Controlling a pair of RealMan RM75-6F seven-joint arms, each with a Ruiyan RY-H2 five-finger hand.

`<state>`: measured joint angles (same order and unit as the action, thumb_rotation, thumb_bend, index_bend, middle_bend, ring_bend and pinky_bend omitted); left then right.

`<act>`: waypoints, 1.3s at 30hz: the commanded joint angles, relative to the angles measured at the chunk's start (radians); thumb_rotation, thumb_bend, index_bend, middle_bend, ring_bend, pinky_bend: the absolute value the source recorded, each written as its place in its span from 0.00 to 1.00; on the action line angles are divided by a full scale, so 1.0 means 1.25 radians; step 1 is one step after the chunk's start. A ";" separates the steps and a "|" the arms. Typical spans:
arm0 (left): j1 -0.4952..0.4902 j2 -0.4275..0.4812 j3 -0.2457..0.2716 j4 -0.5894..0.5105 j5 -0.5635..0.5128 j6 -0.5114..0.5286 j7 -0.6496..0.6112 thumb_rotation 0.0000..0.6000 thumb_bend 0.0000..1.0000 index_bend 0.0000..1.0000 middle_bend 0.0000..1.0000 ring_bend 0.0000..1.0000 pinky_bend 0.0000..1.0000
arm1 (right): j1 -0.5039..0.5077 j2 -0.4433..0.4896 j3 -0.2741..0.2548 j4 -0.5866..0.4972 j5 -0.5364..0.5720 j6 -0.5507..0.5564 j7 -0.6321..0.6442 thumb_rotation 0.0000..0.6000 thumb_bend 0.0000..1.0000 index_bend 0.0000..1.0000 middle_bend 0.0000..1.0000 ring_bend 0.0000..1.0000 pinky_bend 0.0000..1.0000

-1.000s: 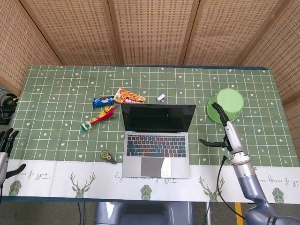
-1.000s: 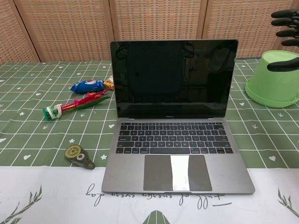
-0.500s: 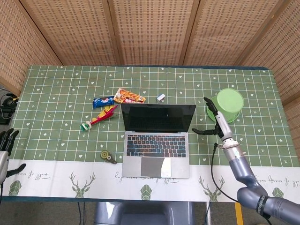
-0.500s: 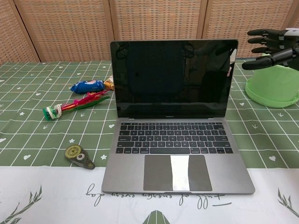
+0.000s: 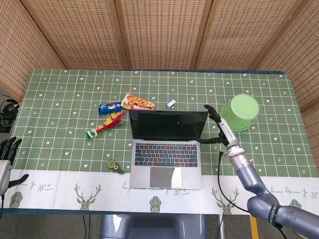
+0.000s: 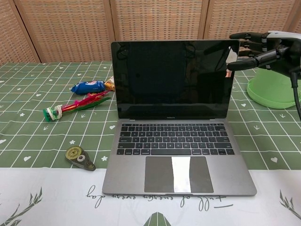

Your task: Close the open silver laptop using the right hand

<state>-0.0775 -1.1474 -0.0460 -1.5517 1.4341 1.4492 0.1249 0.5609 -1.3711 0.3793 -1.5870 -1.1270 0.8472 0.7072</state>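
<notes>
The silver laptop (image 5: 167,149) (image 6: 176,127) stands open in the middle of the table, its dark screen upright and facing me. My right hand (image 5: 219,128) (image 6: 256,47) hangs just beside the screen's upper right corner, fingers spread and holding nothing; whether it touches the lid edge I cannot tell. At the table's near left edge, my left hand (image 5: 6,154) hovers with fingers apart, and only the head view shows it.
A green bowl (image 5: 240,112) (image 6: 275,77) stands upside down right of the laptop, close behind my right hand. Snack packets (image 5: 122,107) (image 6: 87,87) lie left of the screen, a tape dispenser (image 5: 115,166) (image 6: 80,157) near the laptop's front left, and a small white object (image 5: 171,103) behind it.
My right hand has moved left, from in front of the green bowl to the laptop screen's upper right corner. The laptop and the left hand have not moved.
</notes>
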 commanded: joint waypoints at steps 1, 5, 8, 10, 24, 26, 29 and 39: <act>0.000 0.000 0.000 0.000 0.000 0.000 -0.001 1.00 0.00 0.00 0.00 0.00 0.00 | 0.004 0.001 0.003 -0.007 0.005 -0.008 0.003 1.00 0.28 0.14 0.13 0.13 0.22; 0.000 0.001 0.001 0.000 0.000 0.000 -0.004 1.00 0.00 0.00 0.00 0.00 0.00 | 0.010 0.002 0.010 -0.015 0.024 -0.020 0.008 1.00 0.27 0.18 0.21 0.24 0.31; 0.000 0.002 0.001 0.000 -0.001 0.000 -0.007 1.00 0.00 0.00 0.00 0.00 0.00 | 0.012 0.009 0.020 -0.025 0.042 -0.040 0.029 1.00 0.28 0.20 0.24 0.28 0.35; 0.000 0.002 0.001 0.000 0.000 0.000 -0.007 1.00 0.00 0.00 0.00 0.00 0.00 | 0.012 0.014 0.024 -0.029 0.045 -0.045 0.035 1.00 0.28 0.20 0.26 0.30 0.38; 0.001 0.002 0.004 -0.006 0.006 0.006 0.001 1.00 0.00 0.00 0.00 0.00 0.00 | -0.008 0.049 0.030 -0.075 0.020 -0.058 0.084 1.00 0.27 0.20 0.29 0.36 0.46; 0.001 0.003 0.005 -0.007 0.007 0.007 0.001 1.00 0.00 0.00 0.00 0.00 0.00 | -0.011 0.057 0.027 -0.086 0.010 -0.064 0.096 1.00 0.27 0.21 0.31 0.37 0.46; 0.002 0.004 0.005 -0.008 0.008 0.009 0.001 1.00 0.00 0.00 0.00 0.00 0.00 | -0.015 0.066 0.025 -0.099 -0.005 -0.072 0.111 1.00 0.27 0.22 0.31 0.38 0.47; 0.003 0.007 0.005 -0.012 0.010 0.013 -0.001 1.00 0.00 0.00 0.00 0.00 0.00 | -0.007 0.105 0.010 -0.130 -0.036 -0.144 0.164 1.00 0.26 0.28 0.36 0.43 0.51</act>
<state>-0.0731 -1.1382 -0.0392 -1.5666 1.4463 1.4654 0.1231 0.5469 -1.2558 0.3972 -1.7388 -1.1642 0.6928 0.8967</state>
